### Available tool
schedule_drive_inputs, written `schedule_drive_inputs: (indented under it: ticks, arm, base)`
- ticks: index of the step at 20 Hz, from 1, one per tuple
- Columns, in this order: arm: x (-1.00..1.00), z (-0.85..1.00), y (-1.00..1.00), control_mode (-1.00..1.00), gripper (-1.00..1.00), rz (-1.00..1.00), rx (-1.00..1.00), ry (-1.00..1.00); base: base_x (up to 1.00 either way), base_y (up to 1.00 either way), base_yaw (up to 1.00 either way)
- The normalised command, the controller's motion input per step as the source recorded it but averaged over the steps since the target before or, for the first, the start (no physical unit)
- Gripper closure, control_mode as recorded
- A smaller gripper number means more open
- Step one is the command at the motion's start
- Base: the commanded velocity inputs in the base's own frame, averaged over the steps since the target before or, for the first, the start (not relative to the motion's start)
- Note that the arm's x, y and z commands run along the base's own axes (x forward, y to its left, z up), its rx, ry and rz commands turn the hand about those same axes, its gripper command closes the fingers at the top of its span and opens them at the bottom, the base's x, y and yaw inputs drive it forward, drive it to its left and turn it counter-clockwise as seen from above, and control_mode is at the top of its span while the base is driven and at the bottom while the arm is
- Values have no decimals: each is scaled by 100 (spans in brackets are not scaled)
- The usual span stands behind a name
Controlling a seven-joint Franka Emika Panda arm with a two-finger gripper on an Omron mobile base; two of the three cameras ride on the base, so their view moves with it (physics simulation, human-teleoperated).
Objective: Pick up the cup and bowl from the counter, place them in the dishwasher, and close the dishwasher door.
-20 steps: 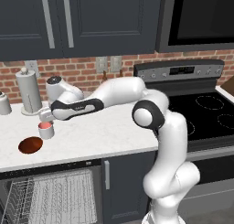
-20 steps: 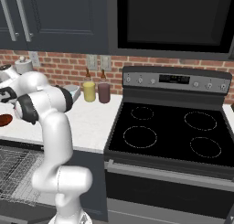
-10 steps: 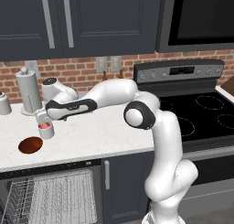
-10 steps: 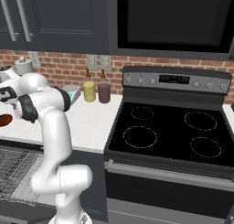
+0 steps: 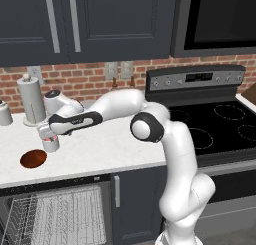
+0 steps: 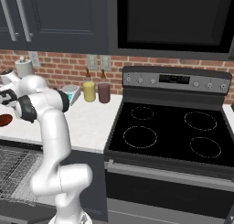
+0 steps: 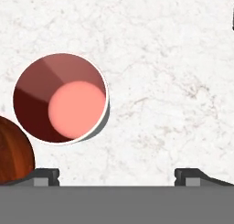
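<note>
The pincer (image 7: pixel 117 175) is held wide open and empty above the counter (image 7: pixel 173 81); the cup (image 7: pixel 61 98) is seen off-centre, beside one fingertip.

paper towel roll (image 5: pixel 30 99), yellow jar (image 6: pixel 89 91), stove (image 6: pixel 169 131)

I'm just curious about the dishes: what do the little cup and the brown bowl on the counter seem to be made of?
The cup: smooth white outside, glossy pink-red inside, probably glazed ceramic or plastic. The bowl: dark reddish-brown with faint streaks like grain, perhaps polished wood, though glazed pottery is possible. The counter: white, grey-veined, marble-like.
</note>
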Motion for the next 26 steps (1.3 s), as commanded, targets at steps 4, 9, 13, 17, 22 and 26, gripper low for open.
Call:
schedule_drive_inputs:
  ticks: [4,9,13,17,22,26]
  arm:
    - [16,-19,0,-100,-100,-2,1,0]
    - [13,-5,0,-100,-100,-1,3,0]
    - [0,0,16,-100,-100,0,0,0]
    - [-1,0,19,-100,-100,0,0,0]
    - [12,0,16,-100,-100,-1,3,0]
    - [18,9,4,-100,-100,-4,12,0]
  base:
    - [0,0,0]
    - [0,0,0]
    - [0,0,0]
    - [0,0,0]
    - [0,0,0]
    - [0,0,0]
